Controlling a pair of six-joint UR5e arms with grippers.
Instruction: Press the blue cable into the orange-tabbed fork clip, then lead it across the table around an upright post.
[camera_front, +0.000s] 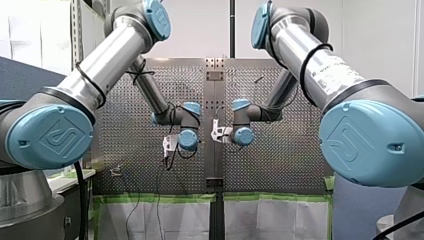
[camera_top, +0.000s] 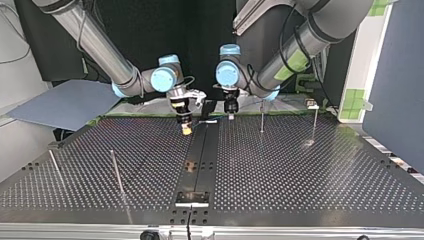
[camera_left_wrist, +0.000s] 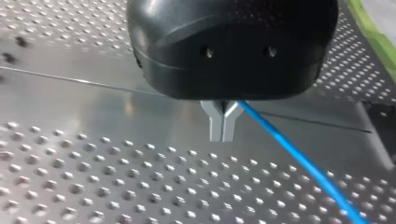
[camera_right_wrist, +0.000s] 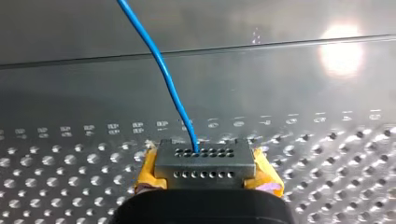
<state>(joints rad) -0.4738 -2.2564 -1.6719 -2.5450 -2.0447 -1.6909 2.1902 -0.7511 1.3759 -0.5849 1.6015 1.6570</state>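
Note:
The blue cable (camera_left_wrist: 303, 163) leaves my left gripper (camera_left_wrist: 223, 136), whose two metal fingers are pressed together on it just above the plate. The cable's other stretch (camera_right_wrist: 163, 70) runs ahead from my right gripper (camera_right_wrist: 205, 161), whose yellow pads (camera_right_wrist: 150, 173) flank a grey perforated block shut on the cable. In the top view my right gripper (camera_top: 186, 129) and my left gripper (camera_top: 230, 115) hang close together at the table's far edge, near the middle strip. Thin upright posts (camera_top: 262, 117) (camera_top: 315, 125) stand to their right. I cannot make out an orange-tabbed clip.
Two more thin posts (camera_top: 117, 172) (camera_top: 55, 167) lean at the top view's near left. A dark centre strip (camera_top: 200, 150) divides the perforated table (camera_top: 300, 175). A small fixture (camera_top: 311, 105) sits at the far edge beside the rightmost post.

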